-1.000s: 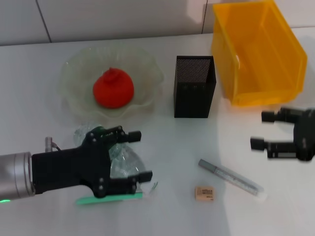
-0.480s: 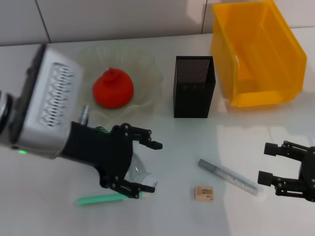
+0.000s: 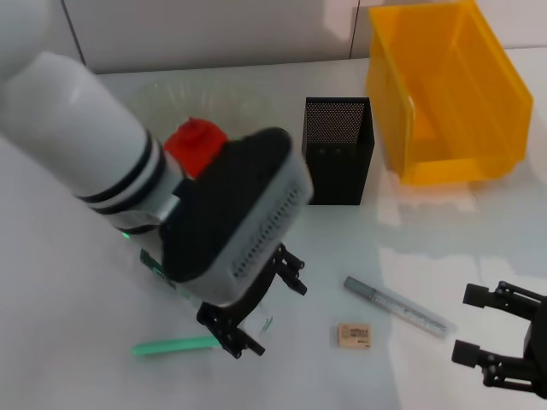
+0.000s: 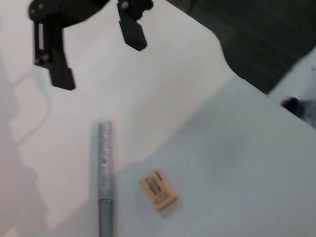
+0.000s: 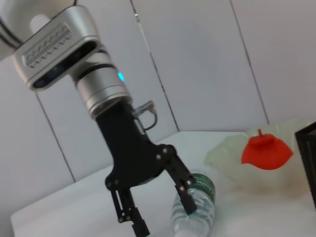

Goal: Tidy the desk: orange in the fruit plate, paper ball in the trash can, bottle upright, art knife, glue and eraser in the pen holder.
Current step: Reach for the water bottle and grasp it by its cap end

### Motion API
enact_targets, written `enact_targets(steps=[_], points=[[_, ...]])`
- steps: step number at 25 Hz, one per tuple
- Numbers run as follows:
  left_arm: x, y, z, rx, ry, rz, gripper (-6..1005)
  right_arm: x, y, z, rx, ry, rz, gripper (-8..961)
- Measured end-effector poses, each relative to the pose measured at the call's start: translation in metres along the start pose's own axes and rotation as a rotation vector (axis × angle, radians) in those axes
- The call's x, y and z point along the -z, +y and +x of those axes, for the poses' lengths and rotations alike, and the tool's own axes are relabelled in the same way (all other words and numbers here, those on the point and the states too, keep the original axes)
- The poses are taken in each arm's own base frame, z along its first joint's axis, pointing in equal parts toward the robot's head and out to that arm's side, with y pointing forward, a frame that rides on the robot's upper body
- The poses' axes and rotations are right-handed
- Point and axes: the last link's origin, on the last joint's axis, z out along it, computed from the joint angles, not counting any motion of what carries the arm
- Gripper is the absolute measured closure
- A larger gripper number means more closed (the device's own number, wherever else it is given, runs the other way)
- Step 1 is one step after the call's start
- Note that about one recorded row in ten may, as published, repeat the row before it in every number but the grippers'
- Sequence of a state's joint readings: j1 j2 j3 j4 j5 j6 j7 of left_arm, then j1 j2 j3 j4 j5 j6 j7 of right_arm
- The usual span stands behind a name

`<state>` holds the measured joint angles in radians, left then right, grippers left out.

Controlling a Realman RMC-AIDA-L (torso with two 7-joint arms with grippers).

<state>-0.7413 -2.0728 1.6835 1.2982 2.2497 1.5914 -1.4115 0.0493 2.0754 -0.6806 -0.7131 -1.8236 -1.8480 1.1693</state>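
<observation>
The left arm is filling the middle left of the head view, its left pincer [image 3: 256,307] pointing down at the white surface [image 3: 479,282] with its fingers spread wide. In the right wrist view that same pincer [image 5: 160,210] is above the bottle [image 5: 195,210], one finger in front of it, the fingers not closed against it. The bottle is lying low on the surface with its green label showing; whether a finger is touching it cannot be told.

The right pincer [image 3: 483,329] is hanging at the lower right of the head view, fingers apart and holding nothing.

The orange [image 3: 195,142] is sitting in the fruit plate [image 3: 171,96] at the upper left, partly hidden by the arm. The pen holder [image 3: 338,149] is standing upright at the upper centre, with the trash can [image 3: 444,90] beside it at the upper right.

The eraser [image 3: 355,335] is lying at the lower centre, just beside a grey pen-like stick [image 3: 397,307] slanting toward the lower right. A green stick [image 3: 175,345] is lying flat at the lower left, near the left pincer's fingertips.
</observation>
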Motion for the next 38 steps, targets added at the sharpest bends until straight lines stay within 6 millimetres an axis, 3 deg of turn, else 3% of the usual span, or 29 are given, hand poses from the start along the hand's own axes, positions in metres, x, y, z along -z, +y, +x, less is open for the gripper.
enact_targets(steps=[8, 16, 34, 38], points=[[-0.019, -0.015, 0.010, -0.133, -0.137, -0.145, 220, -0.016, 0.003, 0.007, 0.077, 0.040, -0.078, 120], [-0.026, -0.026, 0.007, -0.167, -0.192, -0.124, 222, -0.018, 0.002, 0.006, 0.079, 0.042, -0.086, 121], [-0.040, -0.022, 0.004, -0.206, -0.253, -0.182, 226, -0.017, 0.000, 0.005, 0.073, 0.042, -0.078, 123], [-0.043, -0.022, 0.003, -0.209, -0.257, -0.180, 278, -0.018, 0.001, 0.006, 0.070, 0.042, -0.079, 124]])
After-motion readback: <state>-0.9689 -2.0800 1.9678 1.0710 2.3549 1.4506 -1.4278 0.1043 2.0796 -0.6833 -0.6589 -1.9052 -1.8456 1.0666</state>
